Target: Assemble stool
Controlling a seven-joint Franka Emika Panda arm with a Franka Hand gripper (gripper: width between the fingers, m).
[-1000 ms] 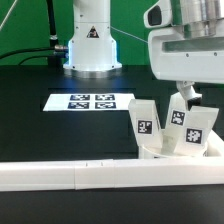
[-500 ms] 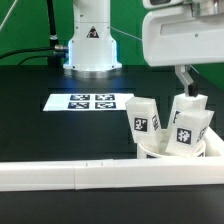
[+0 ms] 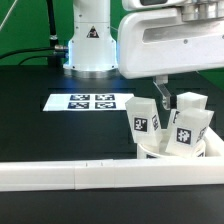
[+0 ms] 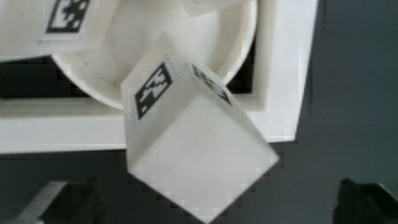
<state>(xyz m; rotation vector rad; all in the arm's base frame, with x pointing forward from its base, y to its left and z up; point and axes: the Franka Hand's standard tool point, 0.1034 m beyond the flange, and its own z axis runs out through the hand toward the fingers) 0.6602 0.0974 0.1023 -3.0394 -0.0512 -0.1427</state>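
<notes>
Fingers (image 3: 162, 97) stood open and empty on either side of one leg's top; centring that leg between them seemed advisable.

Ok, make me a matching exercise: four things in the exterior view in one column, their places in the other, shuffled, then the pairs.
Things:
1. marker board
2. seat
3. border rail
4. gripper

Places:
A. under the upright legs
B. around one leg's top
C. flat on the black table, at the view's left of the stool
D. along the table's near edge

Pairs: 1-C, 2-A, 3-D, 4-B
</notes>
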